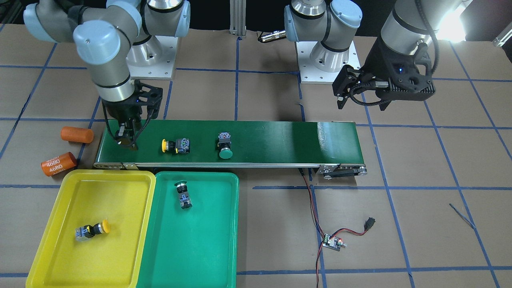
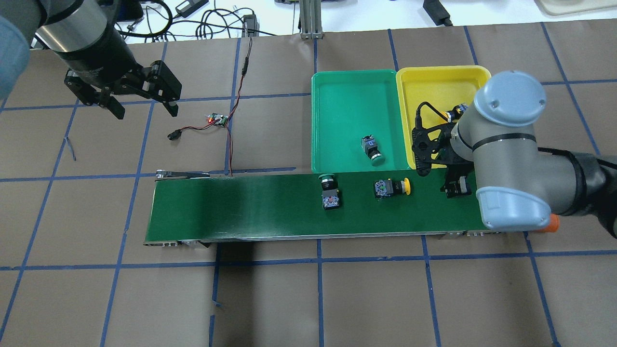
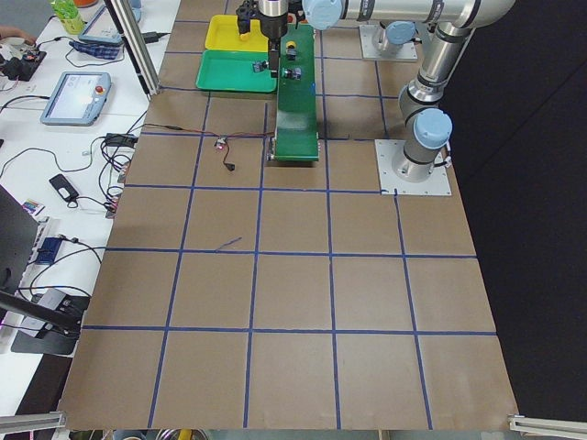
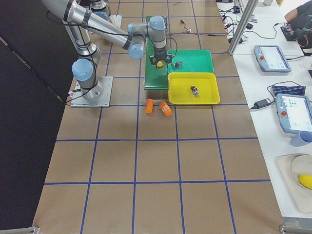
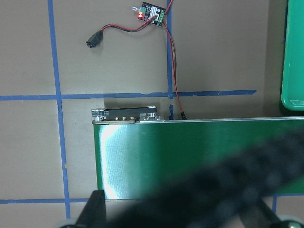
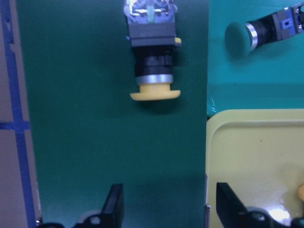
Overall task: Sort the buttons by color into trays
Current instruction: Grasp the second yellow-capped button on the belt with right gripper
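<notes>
Two buttons lie on the conveyor belt [image 1: 280, 138]: a yellow button [image 1: 175, 145] [image 6: 153, 66] and a green button [image 1: 225, 146] [image 2: 329, 191]. A second green button [image 1: 183, 195] [image 2: 371, 148] lies in the green tray [image 1: 200, 248]. A second yellow button [image 1: 93, 231] lies in the yellow tray [image 1: 116, 200]. My right gripper [image 1: 127, 140] [image 6: 166, 206] hangs open and empty over the belt's end, just short of the yellow button on the belt. My left gripper [image 2: 143, 110] is open and empty, high above the belt's other end.
Two orange cylinders [image 1: 77, 135] [image 1: 58, 163] lie on the table off the belt's end by the yellow tray. A small controller board [image 1: 333, 242] [image 5: 152, 12] with red and black wires sits near the belt's other end.
</notes>
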Motion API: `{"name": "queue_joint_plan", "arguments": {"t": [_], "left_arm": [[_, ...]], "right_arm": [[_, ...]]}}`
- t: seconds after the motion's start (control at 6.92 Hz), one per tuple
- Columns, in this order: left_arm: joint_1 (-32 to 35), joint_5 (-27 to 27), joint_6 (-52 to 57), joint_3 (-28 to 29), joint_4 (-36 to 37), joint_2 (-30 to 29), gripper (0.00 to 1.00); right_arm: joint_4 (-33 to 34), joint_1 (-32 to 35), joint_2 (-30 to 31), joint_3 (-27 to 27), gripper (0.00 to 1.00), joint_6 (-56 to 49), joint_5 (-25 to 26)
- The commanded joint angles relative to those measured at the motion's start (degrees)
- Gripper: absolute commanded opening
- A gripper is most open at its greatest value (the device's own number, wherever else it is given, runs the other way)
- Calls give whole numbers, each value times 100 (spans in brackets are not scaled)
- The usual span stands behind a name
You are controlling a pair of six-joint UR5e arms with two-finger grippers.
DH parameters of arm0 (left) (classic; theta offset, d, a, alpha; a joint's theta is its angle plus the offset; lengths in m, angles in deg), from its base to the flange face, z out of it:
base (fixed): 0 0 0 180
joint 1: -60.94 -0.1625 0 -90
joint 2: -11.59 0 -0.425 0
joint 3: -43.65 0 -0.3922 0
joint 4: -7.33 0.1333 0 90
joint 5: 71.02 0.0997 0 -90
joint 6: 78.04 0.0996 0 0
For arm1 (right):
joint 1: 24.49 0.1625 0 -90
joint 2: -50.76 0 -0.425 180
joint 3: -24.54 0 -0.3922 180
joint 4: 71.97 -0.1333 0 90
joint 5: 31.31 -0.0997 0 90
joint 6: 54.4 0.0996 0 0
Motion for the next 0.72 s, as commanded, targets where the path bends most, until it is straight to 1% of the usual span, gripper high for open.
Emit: {"name": "queue_joint_plan", "arguments": {"t": [0.0,0.14,0.43,0.58], "left_arm": [[0,-4,0,0,3,-5,100],[0,-4,0,0,3,-5,100],[0,-4,0,0,3,-5,100],[0,-4,0,0,3,-5,100]], "right_arm": [[38,198,136,184,86,162,-33],[55,199,83,219,100,171,-112],[82,190,-101,193,100,119,-104],[447,198,-354,184,100,119,-95]]}}
